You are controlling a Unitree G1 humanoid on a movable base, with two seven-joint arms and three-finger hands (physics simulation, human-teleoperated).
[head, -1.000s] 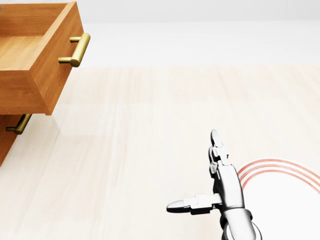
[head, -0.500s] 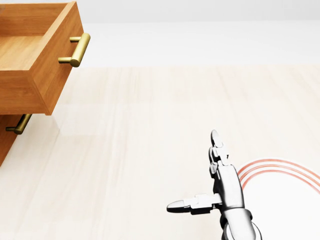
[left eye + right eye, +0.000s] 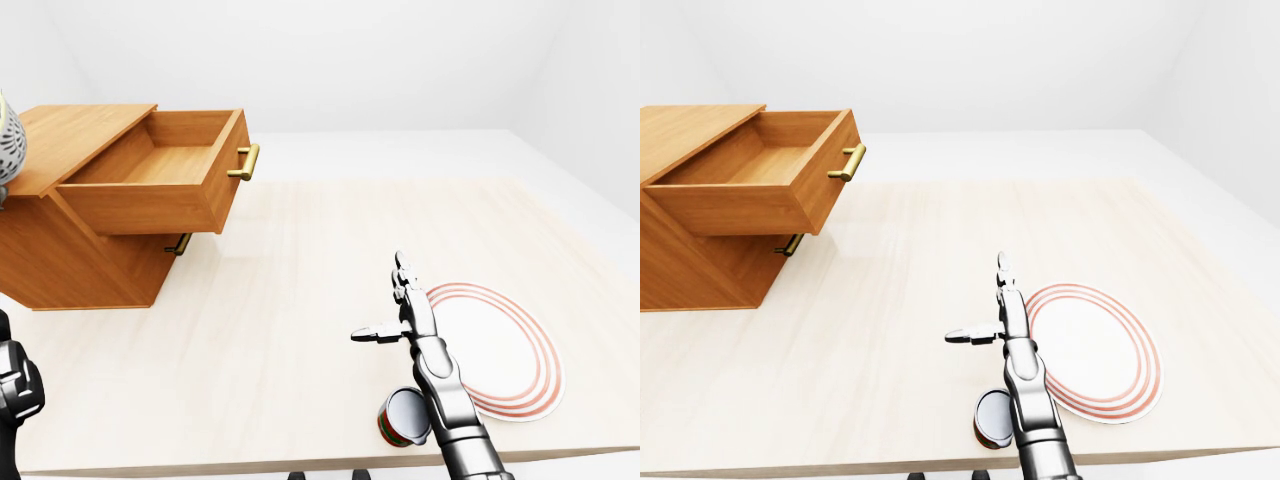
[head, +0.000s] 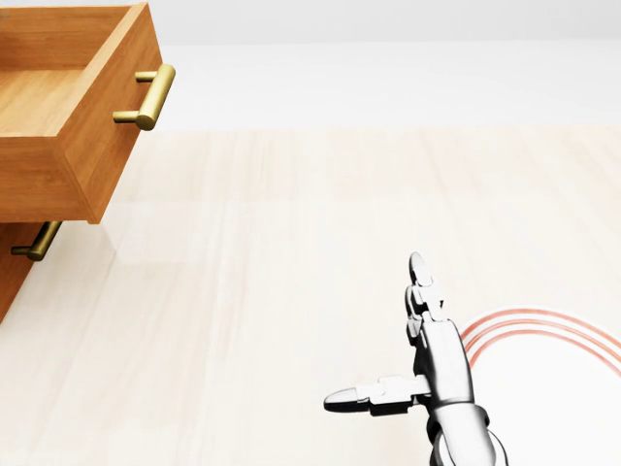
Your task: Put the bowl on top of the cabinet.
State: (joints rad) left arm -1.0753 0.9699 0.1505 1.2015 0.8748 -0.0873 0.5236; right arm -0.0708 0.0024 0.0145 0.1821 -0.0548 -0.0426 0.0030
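The wooden cabinet (image 3: 75,255) stands at the left of the table, its top drawer (image 3: 150,185) pulled out and empty. A white, grey-dotted rounded object (image 3: 8,140), cut by the left-eye view's left edge, sits over the cabinet top; I cannot tell whether it is the bowl. My right hand (image 3: 378,297) hovers open over the table at lower right, fingers pointing up the picture and thumb out to the left, holding nothing. A dark part of my left arm (image 3: 15,390) shows at the lower left edge; its fingers are hidden.
A white plate with red rings (image 3: 505,350) lies just right of my right hand. A red and green can (image 3: 403,418) stands upright near the table's bottom edge, beside my right forearm. The cabinet's lower drawer handle (image 3: 180,243) sits under the open drawer.
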